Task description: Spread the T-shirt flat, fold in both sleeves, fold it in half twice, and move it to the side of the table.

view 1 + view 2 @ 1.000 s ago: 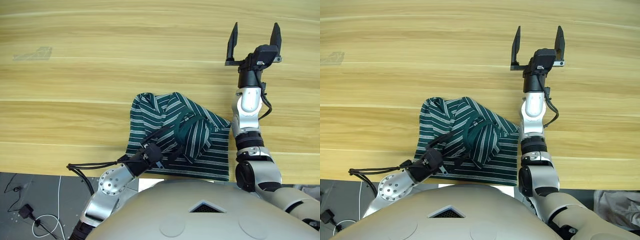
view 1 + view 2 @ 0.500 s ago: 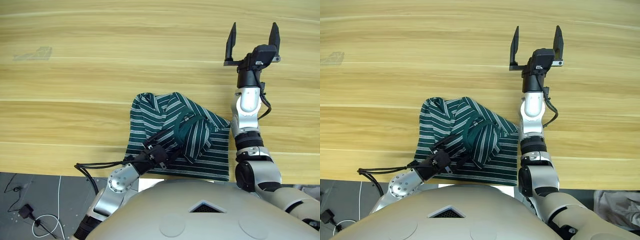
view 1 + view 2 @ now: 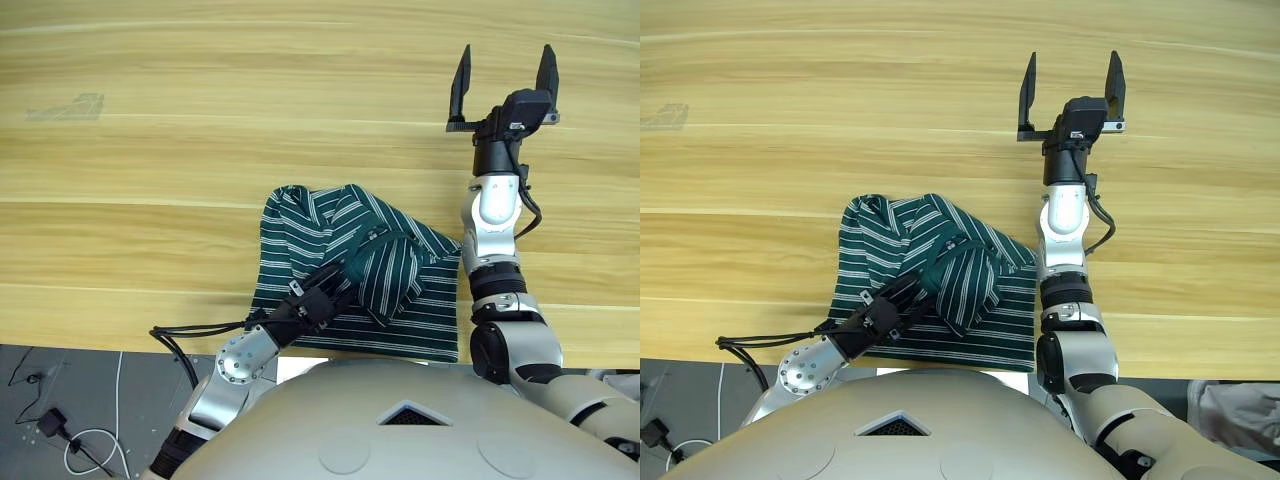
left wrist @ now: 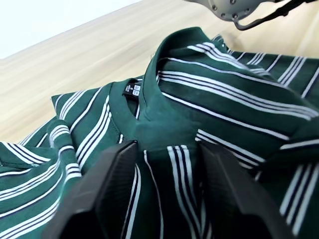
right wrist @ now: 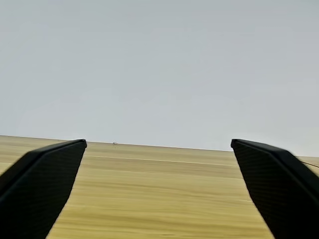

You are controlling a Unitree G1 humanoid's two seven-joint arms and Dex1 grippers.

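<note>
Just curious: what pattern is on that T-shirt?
The T-shirt is dark green with white stripes, clearest in the left wrist view.

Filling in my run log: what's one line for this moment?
T-shirt: crumpled, unspread | left pincer: closing, at collar | right pincer: open, empty

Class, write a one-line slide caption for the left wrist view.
Closing left gripper straddles a fold of the crumpled striped T-shirt near its collar.

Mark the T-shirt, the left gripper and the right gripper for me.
T-shirt (image 3: 300,235): left eye view, striped fabric left of the bunched middle.
left gripper (image 4: 169,147): left wrist view, midway between fingertips, over cloth.
right gripper (image 3: 508,55): left eye view, midway between open fingertips.
</note>
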